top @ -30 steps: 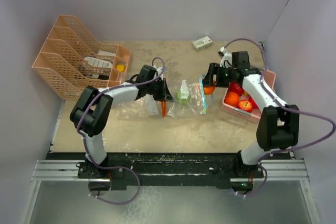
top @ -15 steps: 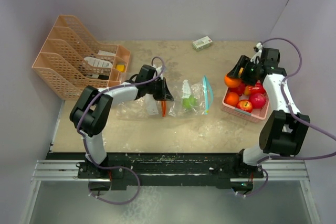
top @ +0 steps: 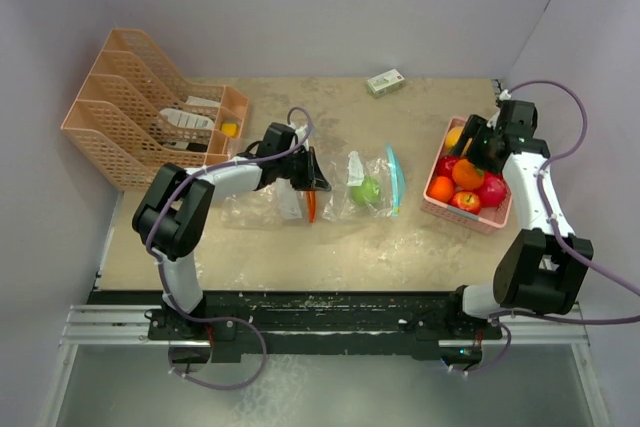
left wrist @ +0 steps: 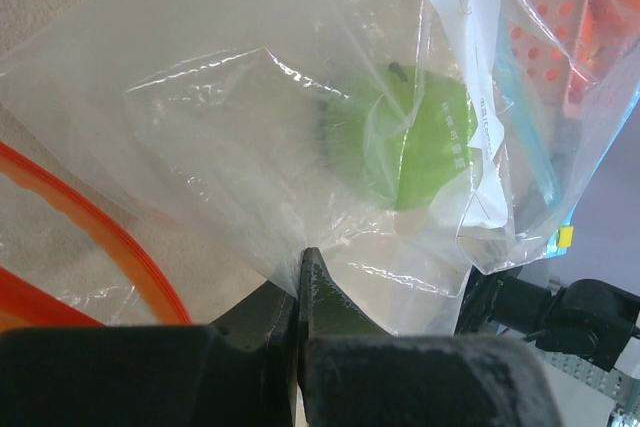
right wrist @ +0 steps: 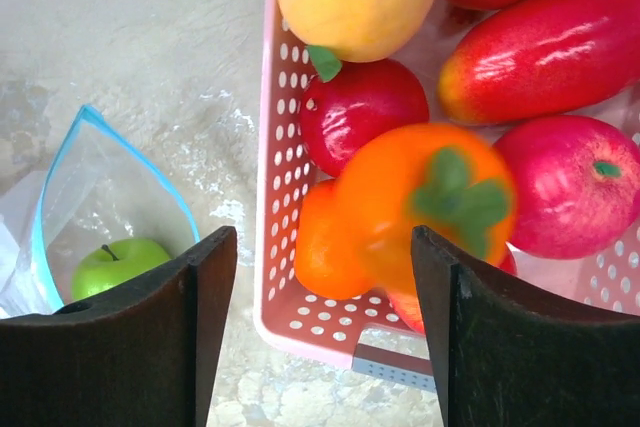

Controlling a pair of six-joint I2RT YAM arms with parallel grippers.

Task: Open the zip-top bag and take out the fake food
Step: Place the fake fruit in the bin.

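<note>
The clear zip-top bag [top: 372, 190] lies mid-table, its blue-zip mouth toward the pink basket [top: 452, 217]. One green apple [top: 366, 190] is inside it, also seen through the plastic [left wrist: 415, 142] and through the mouth [right wrist: 115, 264]. My left gripper [top: 312, 180] is shut on the bag's closed end [left wrist: 250, 127]. Above the basket my right gripper [right wrist: 322, 237] stands open. A blurred orange fruit [right wrist: 425, 202] is below its fingers, among the fake food [top: 478, 185] of red apples and oranges.
A pink file organiser [top: 140, 107] holding small items stands at the far left. A small box [top: 385, 81] lies by the back wall. A second clear bag with an orange zip [top: 311, 207] lies under my left arm. The right wall is close behind the basket.
My right gripper carried an orange fruit from the bag's mouth rightward to over the basket, and the fruit now sits free of the fingers. The left arm has not moved.
</note>
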